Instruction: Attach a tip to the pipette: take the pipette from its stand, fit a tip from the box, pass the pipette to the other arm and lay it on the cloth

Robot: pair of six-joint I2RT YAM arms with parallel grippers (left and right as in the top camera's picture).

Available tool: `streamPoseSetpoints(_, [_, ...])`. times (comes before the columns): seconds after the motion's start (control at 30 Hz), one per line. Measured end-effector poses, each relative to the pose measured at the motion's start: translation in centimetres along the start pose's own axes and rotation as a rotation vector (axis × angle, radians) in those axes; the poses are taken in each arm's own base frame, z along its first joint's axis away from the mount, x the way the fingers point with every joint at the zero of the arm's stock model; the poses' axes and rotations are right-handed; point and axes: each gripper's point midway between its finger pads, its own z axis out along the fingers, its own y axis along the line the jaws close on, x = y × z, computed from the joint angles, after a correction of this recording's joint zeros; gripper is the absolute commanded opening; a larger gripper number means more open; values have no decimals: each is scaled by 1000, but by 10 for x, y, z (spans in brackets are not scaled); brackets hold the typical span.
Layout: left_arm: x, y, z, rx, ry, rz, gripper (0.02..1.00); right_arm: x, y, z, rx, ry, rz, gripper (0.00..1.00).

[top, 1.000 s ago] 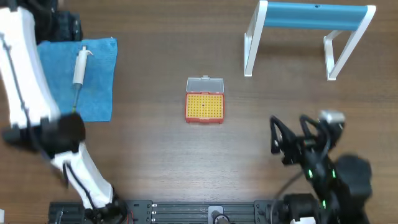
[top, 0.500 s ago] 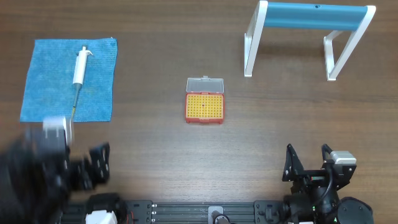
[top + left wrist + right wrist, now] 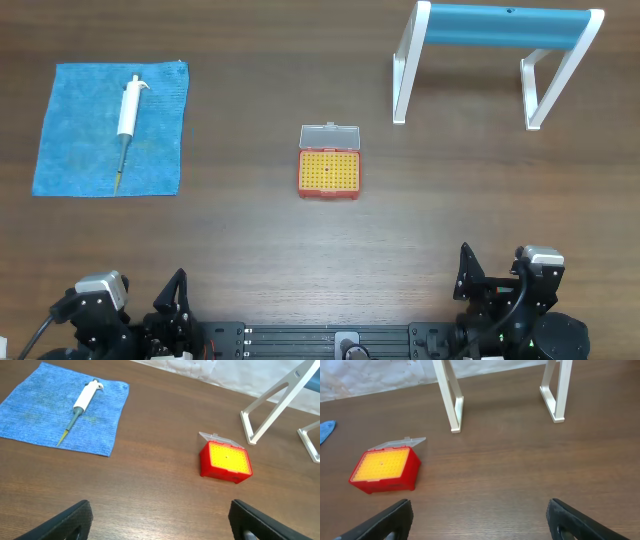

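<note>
The pipette [image 3: 127, 108] lay on the blue cloth [image 3: 70, 150] at the far left of the brown wooden counter [image 3: 250, 250], its white handle toward the cloth's far edge and its yellowish tip [image 3: 118, 181] pointing toward the edge nearest the arms. It rested slightly aslant, wholly within the cloth's borders. In the middle of the counter, well apart from the cloth, stood the red tip box [image 3: 329, 172], its clear lid folded back on the far side and its yellow rack of tips exposed. The pipette stand [image 3: 500, 25], a blue bar on white legs, stood at the far right with nothing hanging from it. Both arms were drawn back to the near edge of the counter. The left claw [image 3: 160, 517] was spread wide with nothing between its fingers, looking out over the cloth and the box; the right claw [image 3: 480, 515] was likewise spread wide and held nothing, facing the box and the stand's white legs.
</note>
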Motion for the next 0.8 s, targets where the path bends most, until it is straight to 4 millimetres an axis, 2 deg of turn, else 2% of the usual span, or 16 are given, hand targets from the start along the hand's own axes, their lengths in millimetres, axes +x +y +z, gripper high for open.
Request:
streamPoseSetpoints(0.07, [-14,-3,2,14,-59,7,884,0,0,0,0,0,0,866])
streamPoseSetpoints(0.13, [-60,-13,13,66,-271,60,882,0,0,0,0,0,0,866])
streamPoseSetpoints(0.17, [-81,-16,29,94,-395,115,882,1,0,1,0,3,0,866])
streamPoseSetpoints(0.2, [-81,-14,42,96,-409,133,884,1,0,1,1,4,0,866])
streamPoseSetpoints(0.23, [-98,-17,51,119,-543,170,882,1,-1,0,3,3,0,866])
streamPoseSetpoints(0.27, [-98,-15,67,126,-612,195,882,1,-1,1,3,4,0,866])
streamPoseSetpoints(0.33, [-89,-8,96,133,-697,221,882,1,-1,1,4,4,0,866])
streamPoseSetpoints(0.37, [-76,-2,114,128,-680,223,882,1,-1,1,4,4,0,866])
streamPoseSetpoints(0.47, [-46,11,147,99,-605,212,882,1,-1,1,4,4,0,866])
streamPoseSetpoints(0.53, [-37,19,157,72,-587,205,882,1,-1,1,4,3,0,866])
streamPoseSetpoints(0.7, [7,38,188,21,-433,185,882,1,-1,1,4,4,0,866])
streamPoseSetpoints(0.8, [8,41,189,7,-431,181,882,1,-1,1,4,3,0,866])
